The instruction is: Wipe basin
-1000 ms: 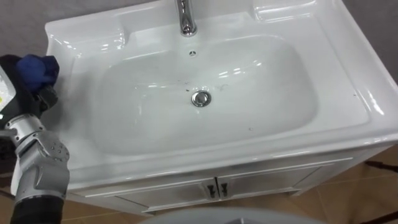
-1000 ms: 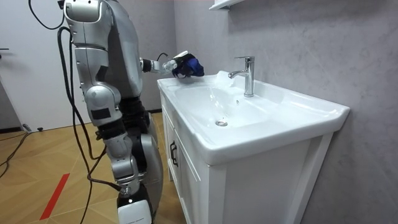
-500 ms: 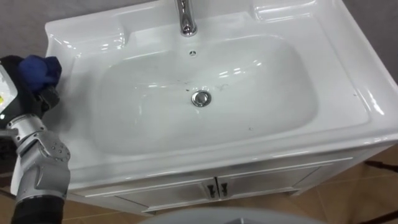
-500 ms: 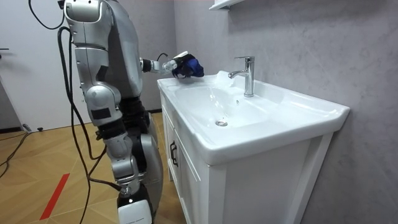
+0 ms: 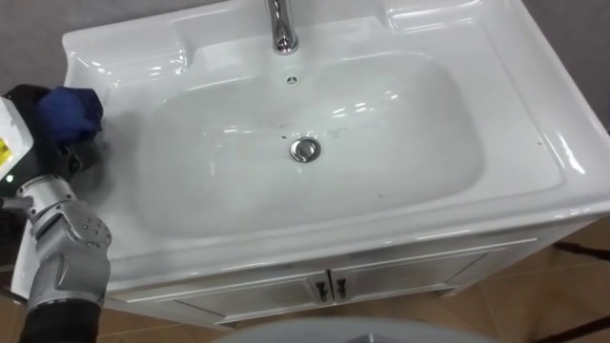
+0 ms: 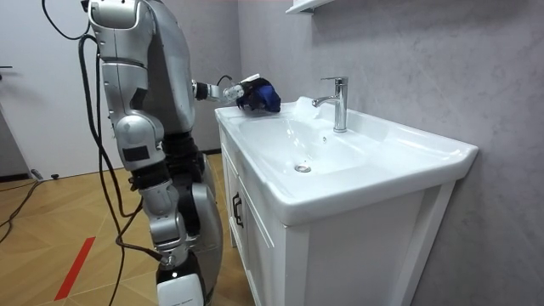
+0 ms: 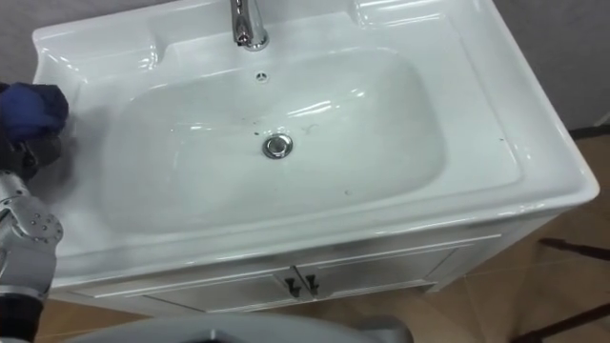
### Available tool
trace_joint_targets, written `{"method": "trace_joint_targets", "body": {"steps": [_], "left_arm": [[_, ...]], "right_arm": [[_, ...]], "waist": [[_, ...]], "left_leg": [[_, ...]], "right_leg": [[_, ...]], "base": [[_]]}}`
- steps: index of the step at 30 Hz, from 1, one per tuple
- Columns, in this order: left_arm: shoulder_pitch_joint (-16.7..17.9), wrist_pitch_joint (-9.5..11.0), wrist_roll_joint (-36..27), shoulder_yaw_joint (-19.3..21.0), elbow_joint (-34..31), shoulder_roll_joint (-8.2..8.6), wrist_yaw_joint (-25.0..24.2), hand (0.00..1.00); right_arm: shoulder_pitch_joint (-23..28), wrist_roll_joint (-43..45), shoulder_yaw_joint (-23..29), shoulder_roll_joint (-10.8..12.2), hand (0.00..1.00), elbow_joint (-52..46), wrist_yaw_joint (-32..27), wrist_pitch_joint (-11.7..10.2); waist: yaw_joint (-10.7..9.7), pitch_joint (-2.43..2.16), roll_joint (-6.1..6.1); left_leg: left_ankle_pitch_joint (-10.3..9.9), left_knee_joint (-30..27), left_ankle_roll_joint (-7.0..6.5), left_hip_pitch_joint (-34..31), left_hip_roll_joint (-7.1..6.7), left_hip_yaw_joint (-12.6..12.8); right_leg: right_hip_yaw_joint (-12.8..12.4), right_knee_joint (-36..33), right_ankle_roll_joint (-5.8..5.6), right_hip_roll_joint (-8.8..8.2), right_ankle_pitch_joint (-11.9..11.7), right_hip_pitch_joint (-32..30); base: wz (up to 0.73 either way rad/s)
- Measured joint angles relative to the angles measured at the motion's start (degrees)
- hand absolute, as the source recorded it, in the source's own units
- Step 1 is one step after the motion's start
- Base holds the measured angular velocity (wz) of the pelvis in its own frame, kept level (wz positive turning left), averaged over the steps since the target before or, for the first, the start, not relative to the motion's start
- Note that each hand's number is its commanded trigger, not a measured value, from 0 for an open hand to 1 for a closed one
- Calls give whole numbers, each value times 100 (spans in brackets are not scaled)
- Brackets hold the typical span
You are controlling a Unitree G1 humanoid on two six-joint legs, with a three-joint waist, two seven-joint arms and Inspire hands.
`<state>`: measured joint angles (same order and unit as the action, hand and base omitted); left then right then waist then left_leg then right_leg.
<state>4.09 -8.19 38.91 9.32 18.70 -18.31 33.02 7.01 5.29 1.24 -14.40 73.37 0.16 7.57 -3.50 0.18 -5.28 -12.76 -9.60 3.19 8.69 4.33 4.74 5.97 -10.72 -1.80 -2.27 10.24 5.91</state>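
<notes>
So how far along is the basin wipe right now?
Barely begun. Done: the blue cloth is gripped in the left hand. In hand: that hand sits at the basin's left rim, cloth over the ledge, outside the bowl. Left: the whole bowl, where dark specks show above the drain, plus the ledges round the faucet.

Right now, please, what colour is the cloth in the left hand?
Dark blue; the cloth shows best in the room view.
</notes>
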Motion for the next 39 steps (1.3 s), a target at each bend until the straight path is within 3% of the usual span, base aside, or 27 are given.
{"method": "trace_joint_targets", "body": {"steps": [4,25,39], "left_arm": [[1,26,0,-65,-5,-1,0,0],[21,613,1,-65,-22,-3,20,0],[21,607,-3,-65,-22,-6,-207,0]], "right_arm": [[-4,1,1,0,0,4,2,-11],[-22,129,0,0,0,95,131,-192],[-78,191,8,12,0,95,141,-173]], "waist": [[-30,-4,3],[-98,-8,-3],[-110,10,37]], "left_leg": [[0,0,0,-10,0,1],[0,-1,0,3,0,5],[0,0,0,-7,-1,-11]], "right_leg": [[0,7,0,1,0,9],[-3,-4,0,1,0,20],[12,1,-1,1,0,21]], "base": [[0],[0],[0]]}}
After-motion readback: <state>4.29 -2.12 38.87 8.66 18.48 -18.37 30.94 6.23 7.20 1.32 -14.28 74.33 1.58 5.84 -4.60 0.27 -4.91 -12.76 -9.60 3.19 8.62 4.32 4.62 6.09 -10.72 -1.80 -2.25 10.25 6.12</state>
